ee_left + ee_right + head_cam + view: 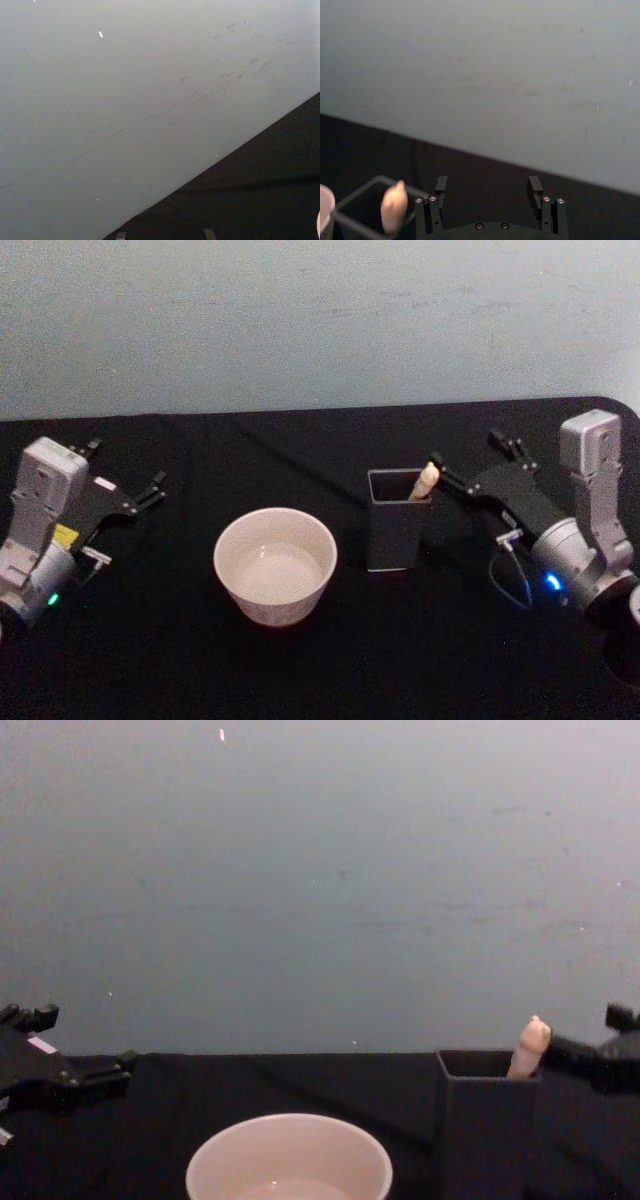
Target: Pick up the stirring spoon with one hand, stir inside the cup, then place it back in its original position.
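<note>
Stirring spoon (427,481) stands near-upright in the holder box (392,535), knob end up, right of the cup (275,565) — right gripper (478,464) is nearer, fingers spread wide and empty, spoon just to its left; left gripper (128,478) parked far left, open.

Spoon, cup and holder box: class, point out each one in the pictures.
stirring spoon (428,480), head view, on its cream handle knob.
cup (232,540), head view, on its left rim.
holder box (391,538), head view, on its front wall.
</note>
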You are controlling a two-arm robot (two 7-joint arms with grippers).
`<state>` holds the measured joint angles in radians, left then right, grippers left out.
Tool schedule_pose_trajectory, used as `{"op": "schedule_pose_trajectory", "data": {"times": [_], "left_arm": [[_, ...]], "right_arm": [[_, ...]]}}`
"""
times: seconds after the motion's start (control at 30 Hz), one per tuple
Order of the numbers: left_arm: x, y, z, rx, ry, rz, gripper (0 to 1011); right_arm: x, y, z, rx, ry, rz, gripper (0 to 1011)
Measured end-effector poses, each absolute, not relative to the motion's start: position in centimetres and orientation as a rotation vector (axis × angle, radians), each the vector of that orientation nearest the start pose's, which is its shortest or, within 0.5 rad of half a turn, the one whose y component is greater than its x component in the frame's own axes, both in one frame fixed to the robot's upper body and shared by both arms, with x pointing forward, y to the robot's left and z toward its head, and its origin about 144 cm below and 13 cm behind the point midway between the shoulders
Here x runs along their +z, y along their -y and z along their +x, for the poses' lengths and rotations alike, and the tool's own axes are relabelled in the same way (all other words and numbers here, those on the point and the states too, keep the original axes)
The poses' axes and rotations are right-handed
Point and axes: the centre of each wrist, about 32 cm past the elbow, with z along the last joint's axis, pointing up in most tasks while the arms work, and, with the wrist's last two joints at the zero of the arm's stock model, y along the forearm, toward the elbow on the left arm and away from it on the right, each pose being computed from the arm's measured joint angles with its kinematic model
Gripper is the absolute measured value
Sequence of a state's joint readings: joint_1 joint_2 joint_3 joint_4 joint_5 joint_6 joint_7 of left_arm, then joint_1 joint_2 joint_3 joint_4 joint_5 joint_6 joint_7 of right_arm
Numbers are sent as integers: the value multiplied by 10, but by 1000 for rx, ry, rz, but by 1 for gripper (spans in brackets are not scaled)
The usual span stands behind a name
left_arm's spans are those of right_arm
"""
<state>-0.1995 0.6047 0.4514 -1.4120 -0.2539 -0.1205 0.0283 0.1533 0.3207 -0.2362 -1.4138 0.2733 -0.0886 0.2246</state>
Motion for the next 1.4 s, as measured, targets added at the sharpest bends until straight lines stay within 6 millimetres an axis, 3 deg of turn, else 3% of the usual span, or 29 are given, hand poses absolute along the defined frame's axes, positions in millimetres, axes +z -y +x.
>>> {"op": "schedule_pose_trajectory", "data": {"times": [0.43, 1.4], "left_arm": [[1140, -310, 489, 1248, 285, 304, 1001], [1140, -310, 489, 1248, 285, 305, 1001]], "right_arm": [[1119, 261, 493, -1181, -1, -129, 1000], [1121, 261, 493, -1179, 6, -122, 1000]]}}
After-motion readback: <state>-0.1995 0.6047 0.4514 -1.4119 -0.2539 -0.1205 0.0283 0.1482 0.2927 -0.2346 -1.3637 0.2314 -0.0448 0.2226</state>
